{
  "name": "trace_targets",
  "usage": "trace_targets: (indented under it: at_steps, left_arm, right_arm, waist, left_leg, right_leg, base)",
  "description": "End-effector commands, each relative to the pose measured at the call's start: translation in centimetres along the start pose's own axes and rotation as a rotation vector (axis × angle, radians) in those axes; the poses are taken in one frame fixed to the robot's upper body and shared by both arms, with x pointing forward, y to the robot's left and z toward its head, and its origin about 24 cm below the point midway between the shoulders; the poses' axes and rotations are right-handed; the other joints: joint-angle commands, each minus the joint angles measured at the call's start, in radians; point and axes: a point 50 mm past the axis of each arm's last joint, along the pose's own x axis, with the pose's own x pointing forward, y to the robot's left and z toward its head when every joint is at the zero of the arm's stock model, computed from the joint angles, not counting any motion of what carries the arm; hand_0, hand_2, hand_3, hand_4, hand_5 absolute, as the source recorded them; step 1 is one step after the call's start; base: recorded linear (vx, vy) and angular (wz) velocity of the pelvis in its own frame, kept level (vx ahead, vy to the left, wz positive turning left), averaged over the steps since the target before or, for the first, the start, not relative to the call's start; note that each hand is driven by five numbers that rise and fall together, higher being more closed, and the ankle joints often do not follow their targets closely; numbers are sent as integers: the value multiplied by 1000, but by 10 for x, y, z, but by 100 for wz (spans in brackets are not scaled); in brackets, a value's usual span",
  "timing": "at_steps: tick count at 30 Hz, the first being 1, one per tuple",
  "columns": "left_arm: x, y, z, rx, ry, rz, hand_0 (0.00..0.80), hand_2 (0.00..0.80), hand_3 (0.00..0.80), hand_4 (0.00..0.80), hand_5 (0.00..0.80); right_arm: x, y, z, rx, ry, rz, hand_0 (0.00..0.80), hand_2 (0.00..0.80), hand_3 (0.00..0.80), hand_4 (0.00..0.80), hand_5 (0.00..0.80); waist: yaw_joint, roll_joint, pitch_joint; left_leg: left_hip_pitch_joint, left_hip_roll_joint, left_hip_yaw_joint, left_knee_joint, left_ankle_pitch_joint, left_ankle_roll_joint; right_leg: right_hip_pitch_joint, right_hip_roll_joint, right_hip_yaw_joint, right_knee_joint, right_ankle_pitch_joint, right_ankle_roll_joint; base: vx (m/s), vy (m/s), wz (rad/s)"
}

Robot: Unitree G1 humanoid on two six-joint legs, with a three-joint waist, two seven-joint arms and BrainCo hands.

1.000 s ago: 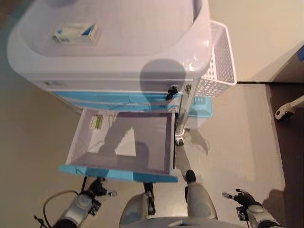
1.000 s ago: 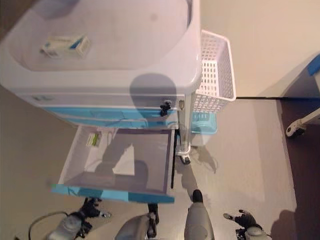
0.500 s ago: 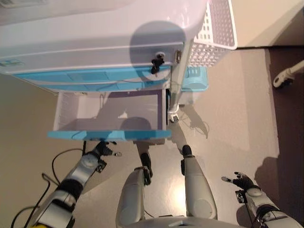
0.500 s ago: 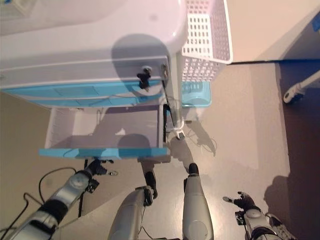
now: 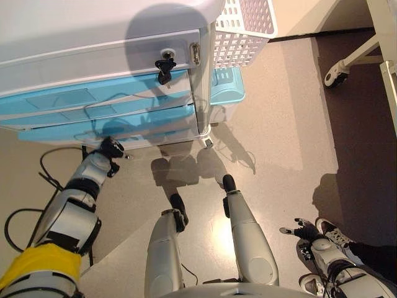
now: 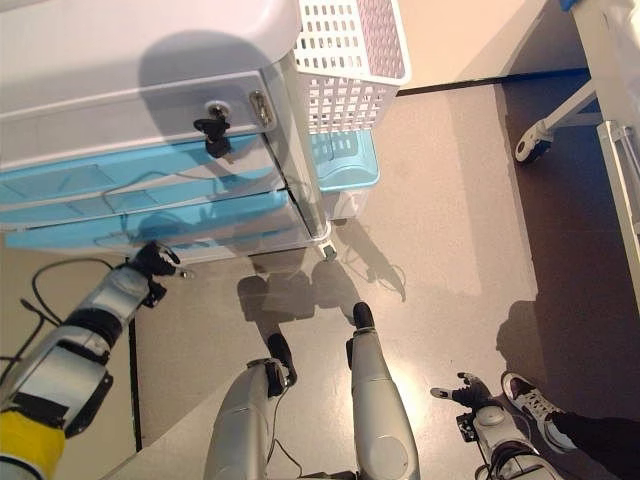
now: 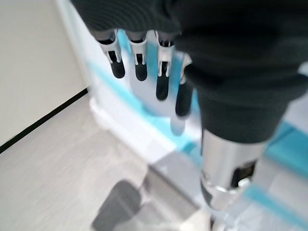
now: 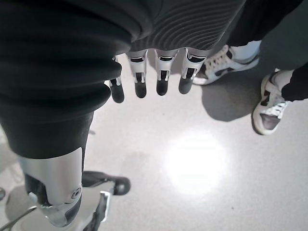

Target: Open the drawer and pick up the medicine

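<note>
glossy blue drawer fronts [image 5: 93, 118] beside relaxed left hand [image 5: 110, 149]

The place looks like a clinic or hospital room. At 11 o'clock stands a wheeled medical cart [image 5: 93, 56] with blue drawers [image 5: 93, 112] and a white side basket [image 5: 239, 28]; the floor [image 5: 279, 136] is smooth beige, and a caster of another trolley [image 5: 338, 73] shows at 2 o'clock.

One cart [image 5: 93, 56], three blue drawer fronts [image 5: 93, 105], one white basket [image 5: 239, 28], two shoes [image 8: 269, 103].
</note>
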Motion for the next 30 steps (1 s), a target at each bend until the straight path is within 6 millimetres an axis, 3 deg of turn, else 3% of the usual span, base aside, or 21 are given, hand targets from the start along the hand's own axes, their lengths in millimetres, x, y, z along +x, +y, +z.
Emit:
trace_targets:
  at_steps: [1, 4, 8, 15, 18, 19, 24, 27, 29, 30]
  left_arm:
    - [-3, 70, 14, -7, -57, 208, 0, 0, 0, 0, 0]
    - [-5, 87, 20, 5, -62, 229, 0, 0, 0, 0, 0]
    - [-7, 94, 19, 23, -52, 234, 0, 0, 0, 0, 0]
    - [-5, 82, 16, -17, -56, 183, 0, 0, 0, 0, 0]
    - [-4, 66, 12, -44, -62, 129, 0, 0, 0, 0, 0]
    - [-3, 59, 9, -68, -66, 104, 0, 0, 0, 0, 0]
    - [-9, 22, -2, -151, -133, -16, 0, 0, 0, 0, 0]
    - [-17, -12, -26, -211, -107, -109, 0, 0, 0, 0, 0]
    - [-30, -50, -66, -296, -3, -191, 0, 0, 0, 0, 0]
    - [-30, -50, -66, -296, -2, -191, 0, 0, 0, 0, 0]
  right_arm:
    - [-5, 7, -21, -42, 37, 33, 0, 0, 0, 0, 0]
    - [-6, 11, -21, -56, 37, 56, 0, 0, 0, 0, 0]
    - [-6, 11, -22, -66, 44, 63, 0, 0, 0, 0, 0]
    - [-6, 11, -27, -90, 63, 71, 0, 0, 0, 0, 0]
    - [-7, 11, -31, -105, 83, 73, 0, 0, 0, 0, 0]
    - [-7, 11, -32, -106, 89, 73, 0, 0, 0, 0, 0]
    - [-11, 8, -46, -100, 139, 64, 0, 0, 0, 0, 0]
    - [-13, 8, -54, -94, 164, 59, 0, 0, 0, 0, 0]
    - [-16, 8, -64, -93, 199, 54, 0, 0, 0, 0, 0]
    - [-16, 8, -64, -93, 198, 54, 0, 0, 0, 0, 0]
  waist:
    - [-10, -25, -58]
    - [-10, -26, -67]
    - [-11, -25, -74]
    - [-5, -18, -82]
    - [4, -12, -81]
    - [7, -15, -86]
    - [34, 4, -91]
    - [48, 11, -93]
    - [61, 16, -107]
    - [61, 15, -109]
  left_leg:
    - [46, -68, 48, 33, -106, 91]
    - [51, -66, 58, 34, -111, 92]
    - [61, -67, 68, 28, -114, 94]
    - [87, -71, 67, 1, -106, 93]
    - [115, -79, 57, -22, -95, 92]
    - [117, -83, 61, -45, -60, 95]
    - [196, -108, 7, -127, -26, 82]
    - [251, -123, -32, -185, 2, 69]
    - [315, -130, -69, -252, 36, 57]
    - [314, -131, -69, -255, 39, 57]
  right_leg:
    - [45, 5, 18, -30, -44, 19]
    - [45, 7, 28, -34, -40, 24]
    - [48, 10, 37, -41, -36, 29]
    - [72, 3, 37, -60, -29, 31]
    - [104, -3, 28, -71, -27, 31]
    - [108, -7, 26, -92, 4, 28]
    - [211, -28, -22, -152, 17, 24]
    - [288, -38, -66, -200, 26, 19]
    - [369, -42, -104, -254, 36, 12]
    - [368, -43, -104, -257, 39, 12]
  base:
    - [16, 34, -5]
    - [23, 40, -3]
    - [17, 42, -9]
    - [4, 12, -6]
    - [-20, -22, 0]
    - [-51, -63, -1]
    - [12, -97, 15]
    - [42, -137, 40]
    - [61, -153, 53]
    - [59, -93, 43]
